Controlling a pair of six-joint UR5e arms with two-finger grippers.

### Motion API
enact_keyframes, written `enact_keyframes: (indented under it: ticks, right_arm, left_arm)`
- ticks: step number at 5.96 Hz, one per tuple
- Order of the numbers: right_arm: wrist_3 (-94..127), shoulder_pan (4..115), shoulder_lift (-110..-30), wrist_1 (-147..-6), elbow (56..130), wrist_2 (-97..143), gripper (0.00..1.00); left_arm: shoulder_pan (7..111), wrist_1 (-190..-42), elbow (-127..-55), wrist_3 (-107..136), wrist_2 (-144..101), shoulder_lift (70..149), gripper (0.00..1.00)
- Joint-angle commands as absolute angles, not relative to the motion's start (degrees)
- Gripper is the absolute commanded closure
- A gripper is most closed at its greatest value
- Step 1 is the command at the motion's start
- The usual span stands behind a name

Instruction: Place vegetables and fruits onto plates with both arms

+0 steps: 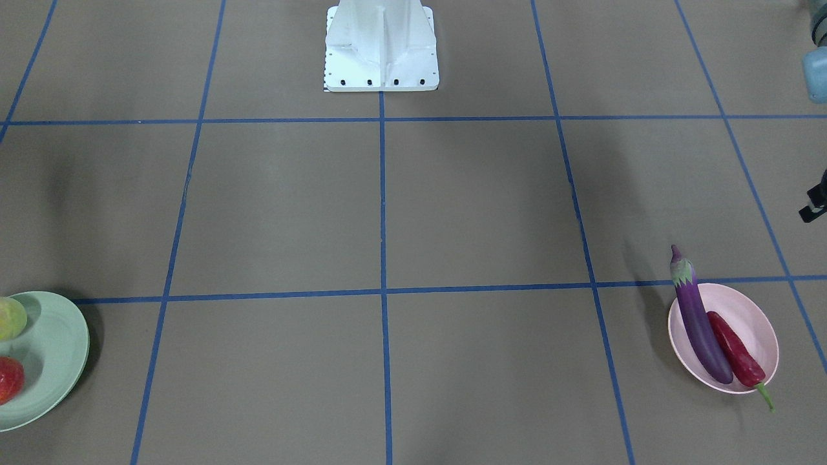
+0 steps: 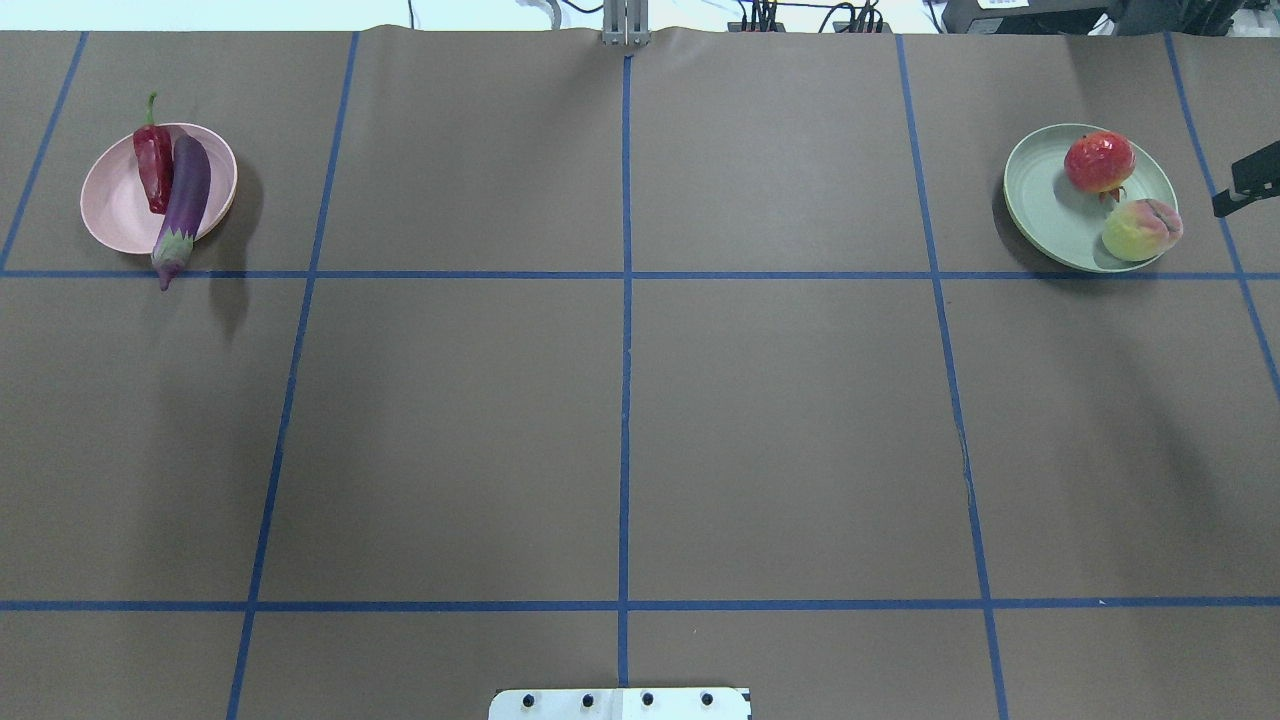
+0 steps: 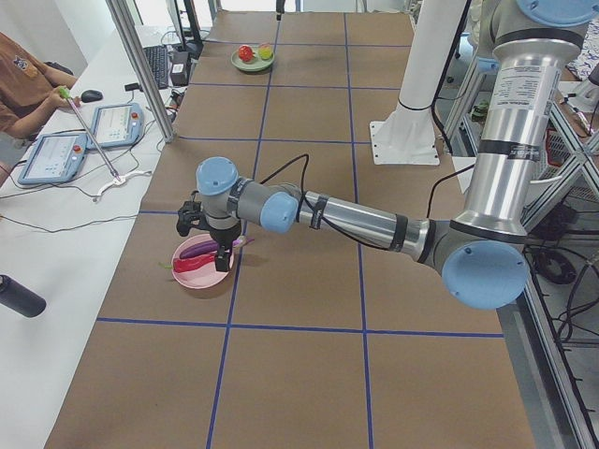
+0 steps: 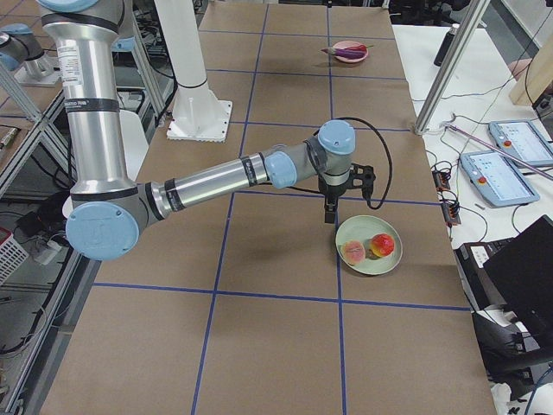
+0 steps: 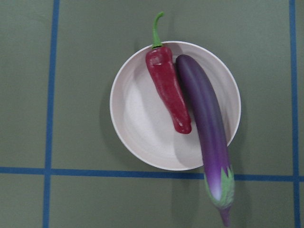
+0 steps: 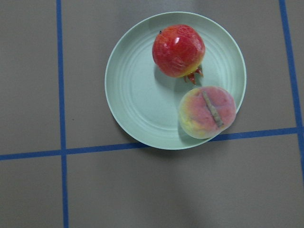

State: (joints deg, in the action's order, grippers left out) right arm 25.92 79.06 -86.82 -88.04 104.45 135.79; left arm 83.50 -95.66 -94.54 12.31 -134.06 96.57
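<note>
The purple eggplant [image 5: 204, 114] and the red chili pepper [image 5: 168, 90] lie side by side on the pink plate [image 5: 137, 118]. The eggplant's cap end overhangs the rim. The peach [image 6: 206, 111] and the red-orange fruit [image 6: 178, 50] sit on the mint green plate [image 6: 137, 95]. In the exterior left view my left gripper [image 3: 217, 253] hangs above the pink plate [image 3: 201, 279], holding nothing. In the exterior right view my right gripper [image 4: 329, 212] hangs just beside the green plate [image 4: 363, 233], holding nothing. Both grippers are open.
The white base block [image 2: 620, 703] stands at the table's near middle. Blue tape lines grid the brown table. Metal posts [image 3: 140, 65], tablets [image 3: 117, 123] and an operator's arm sit along the table's far side.
</note>
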Motion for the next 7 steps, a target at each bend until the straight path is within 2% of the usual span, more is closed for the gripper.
enact_keyframes:
  ticks: [1,7]
  right_arm:
    - [15.7,82.3,-91.4,-89.8,104.0,136.0,0.00]
    - [14.1,83.1,-92.3,-89.6,104.4,135.5,0.00]
  left_arm:
    - [88.1,-95.6,-95.0,3.2,-134.1,91.9,0.00]
    - [87.9,-88.9,-99.3,6.6,-133.7,89.0,0.00]
